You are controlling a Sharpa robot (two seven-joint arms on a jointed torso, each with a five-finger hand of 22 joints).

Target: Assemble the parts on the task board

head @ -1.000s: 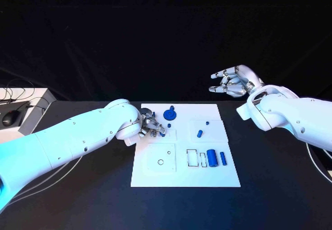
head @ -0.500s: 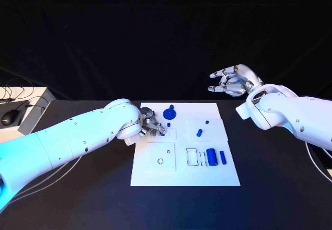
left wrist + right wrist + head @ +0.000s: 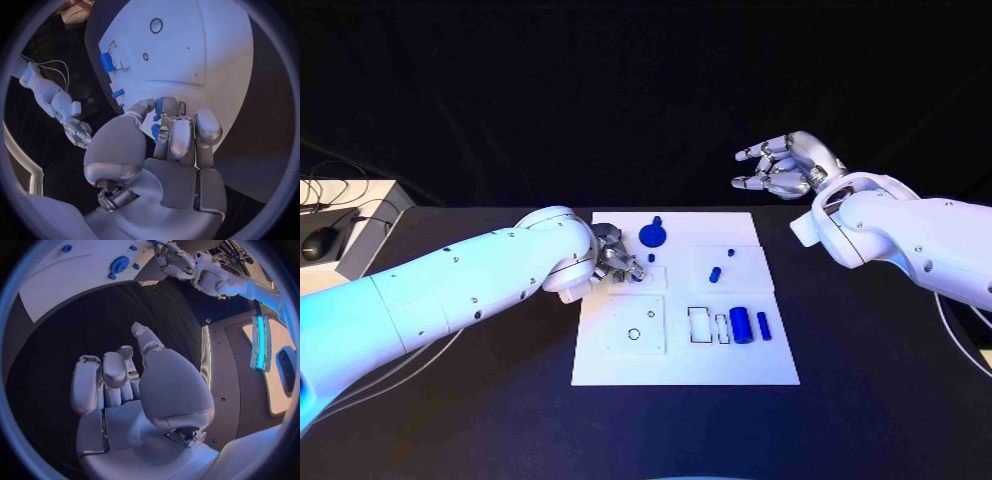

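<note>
The white task board (image 3: 687, 365) lies mid-table. My left hand (image 3: 617, 262) hovers low over its upper left area and pinches a small blue part (image 3: 155, 131) between thumb and fingers (image 3: 180, 140). On the board sit a blue round disc with a peg (image 3: 655, 238), small blue pegs (image 3: 714, 274), a thick blue cylinder (image 3: 741, 327) and a thin blue bar (image 3: 763, 325). My right hand (image 3: 783, 166) is raised beyond the board's far right corner, fingers apart and empty; its palm (image 3: 125, 385) faces the dark table. The disc (image 3: 117, 264) also appears on the board (image 3: 62, 285).
A white box (image 3: 365, 235) with a computer mouse (image 3: 318, 246) and cables stands at the table's left edge. Bare black tabletop (image 3: 877, 400) surrounds the board on both sides and in front.
My left hand has shifted slightly over the board's upper left with the part in its grip. The right hand has drifted a little to the left, still raised.
</note>
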